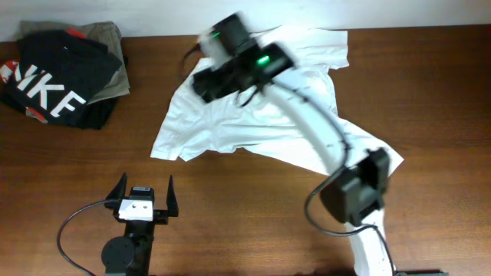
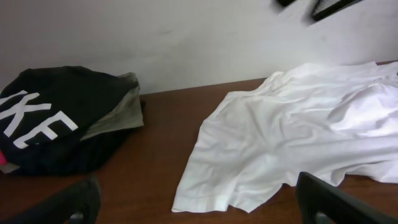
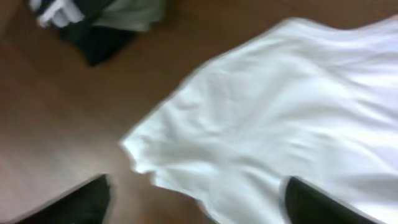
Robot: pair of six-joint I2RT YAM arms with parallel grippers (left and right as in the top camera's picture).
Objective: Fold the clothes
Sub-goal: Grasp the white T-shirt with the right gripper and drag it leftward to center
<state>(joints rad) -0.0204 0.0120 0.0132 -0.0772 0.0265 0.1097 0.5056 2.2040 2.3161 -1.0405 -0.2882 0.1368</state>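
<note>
Nearest the overhead lens is the right arm (image 1: 314, 126), raised over the table (image 1: 245, 222) and smeared by blur at its far end, so its head cannot be read from above. The wrist view settles it: the right gripper (image 3: 198, 190) stands wide, one dark finger at each lower corner of the frame, with nothing between them, above the white T-shirt (image 1: 222, 126). That shirt lies rumpled on the far middle of the table. Its long axis runs across the table from left to right. One hem corner points toward the front left, and the opposite end passes under the arm's elbow joint. The arm covers the shirt's middle, and which end is the collar cannot be told (no label is legible in any view). The left gripper (image 1: 146, 186) sits near the front edge, left of centre, with its jaws spread wide and empty. It faces the shirt and is well apart from it. At the far left corner a black garment (image 1: 54, 84) with big white letters lies on an olive-grey garment (image 1: 107, 38). The frame edge cuts off the lettering in the left wrist view.
</note>
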